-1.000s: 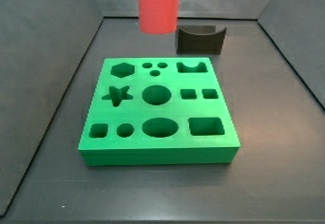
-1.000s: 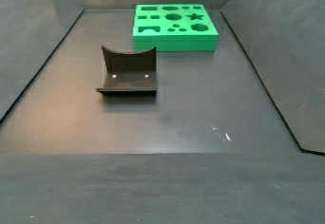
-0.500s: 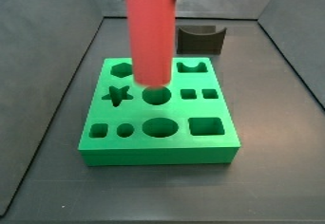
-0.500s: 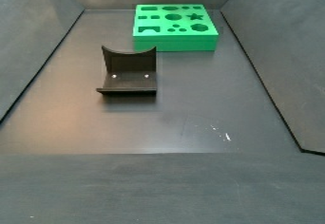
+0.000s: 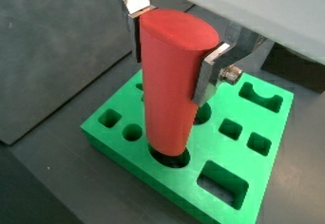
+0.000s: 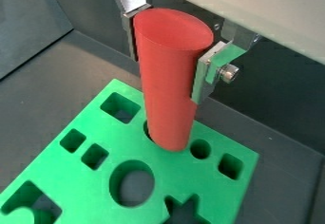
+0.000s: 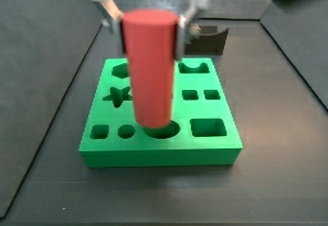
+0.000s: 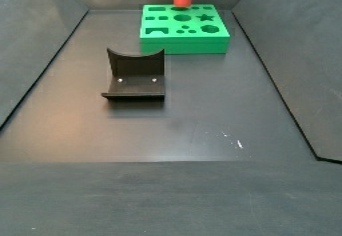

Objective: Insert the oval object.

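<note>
Standing clamped in the end effector (image 5: 174,47), oval object (image 5: 170,85) upright.

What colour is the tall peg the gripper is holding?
Red. The peg, held by the gripper, shows best in a wrist view.

Evenly lit from above, soft shadows only. Motion-blurred around the gripper (image 7: 150,10) at the top of a side view; sharp elsewhere.

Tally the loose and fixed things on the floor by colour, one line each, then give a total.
Red: 1, the oval peg, held in the gripper over the green block.
Green: 1, the block with shaped holes.
Dark: 1, the fixture.
Total: 3
</note>
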### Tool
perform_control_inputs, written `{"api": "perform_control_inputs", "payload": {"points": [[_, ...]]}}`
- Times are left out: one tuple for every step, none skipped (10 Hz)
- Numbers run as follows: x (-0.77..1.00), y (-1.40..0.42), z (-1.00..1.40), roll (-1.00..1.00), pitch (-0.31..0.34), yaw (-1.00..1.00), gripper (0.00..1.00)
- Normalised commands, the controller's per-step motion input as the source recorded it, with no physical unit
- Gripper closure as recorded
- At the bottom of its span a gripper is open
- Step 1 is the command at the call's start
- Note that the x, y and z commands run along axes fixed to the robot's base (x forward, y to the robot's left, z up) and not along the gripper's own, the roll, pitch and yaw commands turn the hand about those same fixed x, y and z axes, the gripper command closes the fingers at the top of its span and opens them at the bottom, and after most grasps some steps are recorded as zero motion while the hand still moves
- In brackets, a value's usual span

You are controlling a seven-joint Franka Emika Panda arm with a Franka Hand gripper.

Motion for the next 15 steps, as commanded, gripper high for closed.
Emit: {"api": "perform_control_inputs", "payload": {"points": [[0.0,0.0,-0.29,0.03,-0.036,0.16,1.0],[0.0,0.0,-0.36,0.04,-0.021,0.26,1.0],[0.0,0.0,-0.39,0.0,-0.011,0.29,1.0],[0.23,-0.03,-0.37,-0.02,-0.01,0.12,1.0],[0.29,-0.09,-0.32,0.0,-0.019,0.05,1.0],[0.23,-0.17,-0.25,-0.05,-0.043,0.01,1.0],[0.16,-0.18,-0.24,-0.03,-0.083,0.02,1.0],[0.01,-0.15,-0.26,0.0,-0.076,0.1,1.0],[0.0,-0.07,-0.31,0.03,-0.049,0.16,1.0],[0.0,0.0,-0.46,0.1,-0.069,0.11,1.0],[0.0,0.0,-0.53,0.1,-0.093,0.03,1.0],[0.0,0.0,-0.51,0.05,-0.119,0.0,1.0],[0.0,0.0,-0.41,0.01,-0.106,0.0,1.0],[0.0,-0.02,-0.36,0.0,-0.084,0.0,1.0],[-0.01,-0.04,-0.36,0.02,-0.101,0.0,1.0]]}}
